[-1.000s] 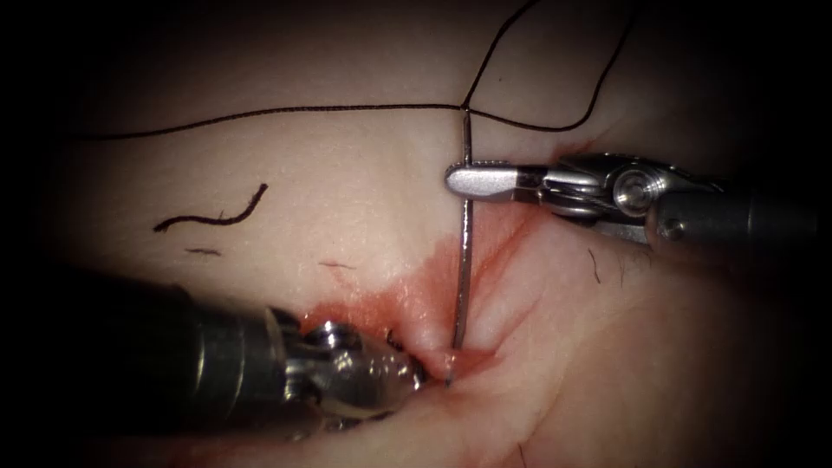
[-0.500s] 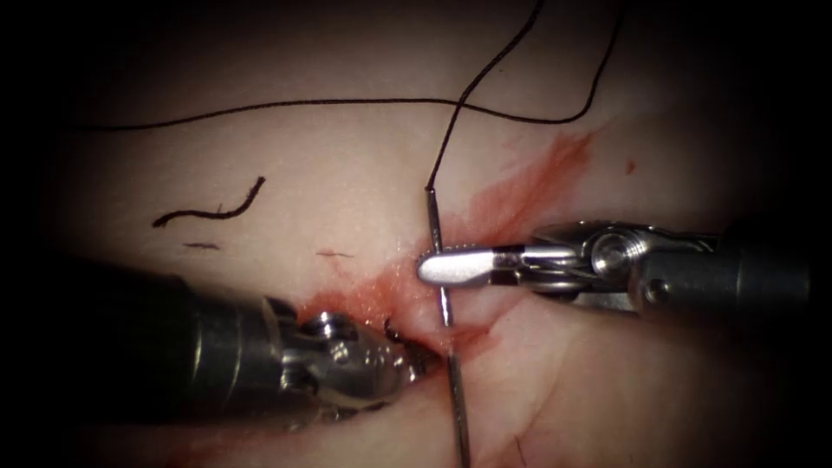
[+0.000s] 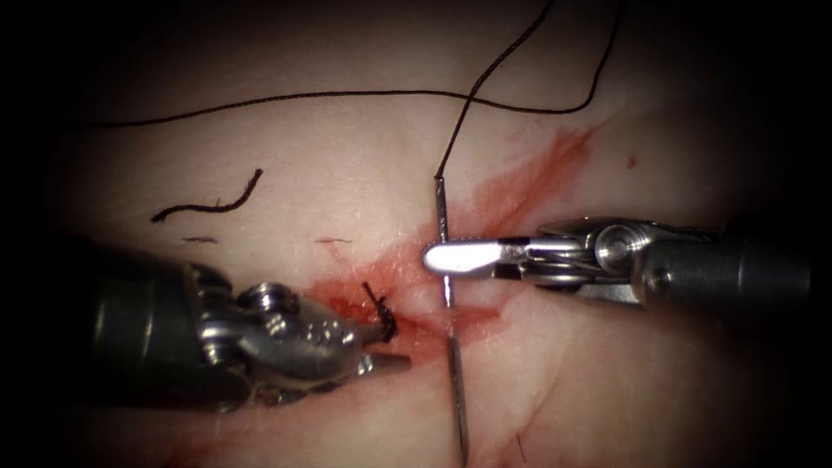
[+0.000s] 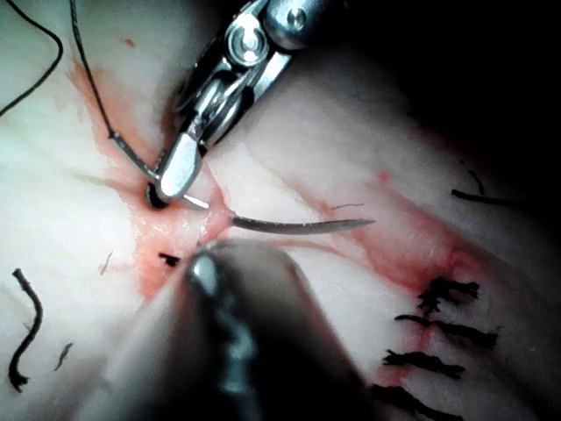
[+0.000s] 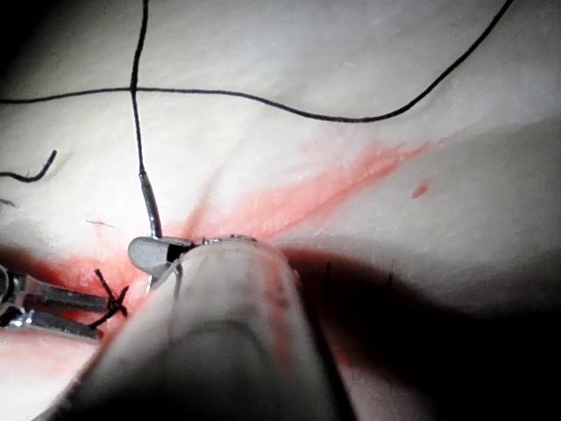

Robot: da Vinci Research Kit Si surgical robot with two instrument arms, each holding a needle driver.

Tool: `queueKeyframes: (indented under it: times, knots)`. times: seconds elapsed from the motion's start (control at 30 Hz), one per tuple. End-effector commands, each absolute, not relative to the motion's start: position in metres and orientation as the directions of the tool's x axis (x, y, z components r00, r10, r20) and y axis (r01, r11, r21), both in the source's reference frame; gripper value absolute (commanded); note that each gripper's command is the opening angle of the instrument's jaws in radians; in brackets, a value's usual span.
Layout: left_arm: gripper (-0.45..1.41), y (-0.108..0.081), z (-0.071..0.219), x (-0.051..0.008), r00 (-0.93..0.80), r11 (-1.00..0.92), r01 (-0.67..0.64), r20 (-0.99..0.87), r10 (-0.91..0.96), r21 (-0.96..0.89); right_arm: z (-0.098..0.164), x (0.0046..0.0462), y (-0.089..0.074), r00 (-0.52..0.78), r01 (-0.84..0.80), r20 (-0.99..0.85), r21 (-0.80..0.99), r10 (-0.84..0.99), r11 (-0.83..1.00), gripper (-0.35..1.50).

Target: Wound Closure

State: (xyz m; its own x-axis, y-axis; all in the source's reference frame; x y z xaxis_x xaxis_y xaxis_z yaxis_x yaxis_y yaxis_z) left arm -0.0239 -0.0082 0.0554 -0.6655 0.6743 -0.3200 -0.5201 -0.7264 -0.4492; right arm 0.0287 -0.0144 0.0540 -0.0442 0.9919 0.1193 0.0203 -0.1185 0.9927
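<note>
Endoscope view, right tool (image 3: 459,256) level, clamped on needle (image 3: 451,347) near its tail, left tool (image 3: 386,362) parted, empty.

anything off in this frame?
Red fluid is smeared along the cut. A loose thread end lies on the tissue left of it. The right tool grips the needle near its tail; the needle passes through the tissue.

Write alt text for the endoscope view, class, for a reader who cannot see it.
The right tool grips the needle near its thread end, the needle passing through the tissue at the reddened cut. The left tool, jaws open and empty, sits beside a dark knot. Thread trails from the needle's upper end; a cut end of thread lies left.
</note>
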Motion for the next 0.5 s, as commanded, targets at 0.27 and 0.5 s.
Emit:
queueKeyframes:
  times: [0.27, 0.5]
  knots:
    - [0.27, -0.0054, 0.0500, -0.0243, -0.633, -0.806, -0.379, -0.508, 0.585, -0.456, 0.0539, 0.0283, -0.0120, -0.148, 0.002, 0.095, 0.995, 0.984, -0.096, -0.35]
    - [0.24, -0.0060, 0.0504, -0.0259, -0.680, -0.986, 0.079, -0.731, 0.055, -0.147, 0.0534, 0.0286, -0.0126, -0.163, 0.054, 0.215, 0.977, 0.963, -0.209, -0.35]
